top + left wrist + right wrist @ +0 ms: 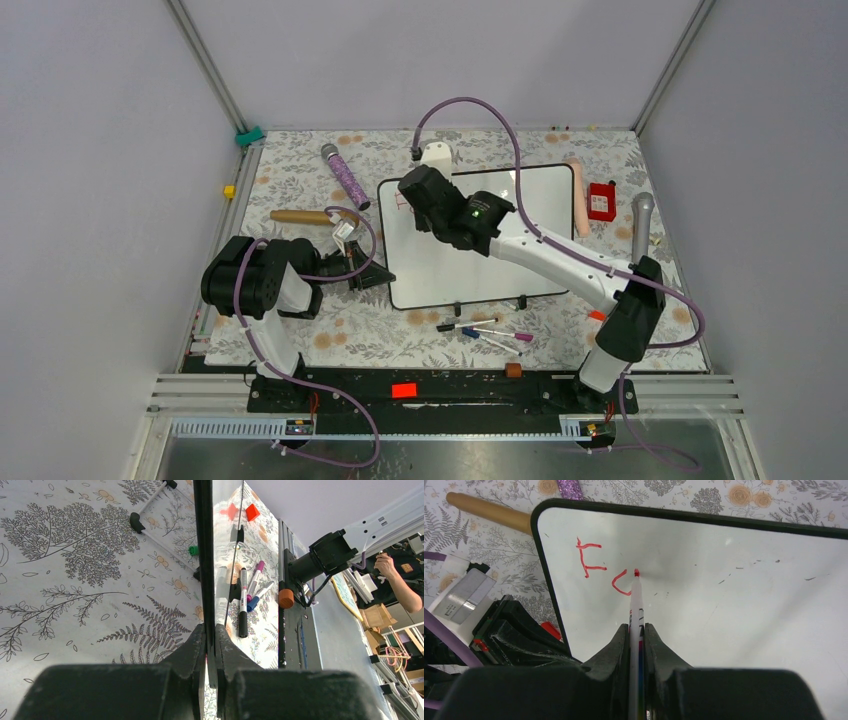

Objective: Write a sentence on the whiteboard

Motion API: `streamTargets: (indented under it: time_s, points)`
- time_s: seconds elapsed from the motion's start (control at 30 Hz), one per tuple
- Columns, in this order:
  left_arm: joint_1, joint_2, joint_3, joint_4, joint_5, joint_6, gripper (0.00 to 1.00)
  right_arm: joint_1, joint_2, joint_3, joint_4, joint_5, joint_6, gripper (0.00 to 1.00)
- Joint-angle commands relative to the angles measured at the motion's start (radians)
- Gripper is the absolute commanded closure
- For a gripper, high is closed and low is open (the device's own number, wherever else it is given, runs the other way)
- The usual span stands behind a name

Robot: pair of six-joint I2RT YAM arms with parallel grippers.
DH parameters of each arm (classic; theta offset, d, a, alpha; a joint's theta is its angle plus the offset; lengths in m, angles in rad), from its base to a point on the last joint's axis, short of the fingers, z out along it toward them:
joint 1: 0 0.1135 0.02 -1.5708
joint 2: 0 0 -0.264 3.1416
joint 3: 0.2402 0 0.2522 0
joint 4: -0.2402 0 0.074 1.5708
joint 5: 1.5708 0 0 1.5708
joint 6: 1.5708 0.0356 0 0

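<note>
The whiteboard [455,275] sits at the centre of the overhead view; the left gripper [210,632] is clenched on its black-framed edge, one finger on each face; the right gripper [636,630] grasps a red marker [636,597], its tip touching the board just right of the sentence [594,562], only a red "F" and a part-drawn curve, upper left of the right wrist view.

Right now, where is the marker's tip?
In the right wrist view, the marker tip touches the whiteboard near its upper-left corner, just right of the red F.
</note>
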State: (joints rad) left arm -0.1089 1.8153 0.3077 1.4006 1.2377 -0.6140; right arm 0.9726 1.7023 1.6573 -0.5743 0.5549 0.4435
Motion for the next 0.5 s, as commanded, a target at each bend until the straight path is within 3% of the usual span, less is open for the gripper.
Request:
streamTargets:
  time_s: [0.0,0.47]
  points:
    - [-0.014,-0.004,0.008,0.069,0.065,0.04,1.0,-0.008,-0.039,-0.048,-0.004,-0.008,0.022,1.0]
    - [-0.014,-0.004,0.007,0.068,0.064,0.038,1.0,-0.008,-0.114,-0.078,-0.003,-0.02,0.021,1.0]
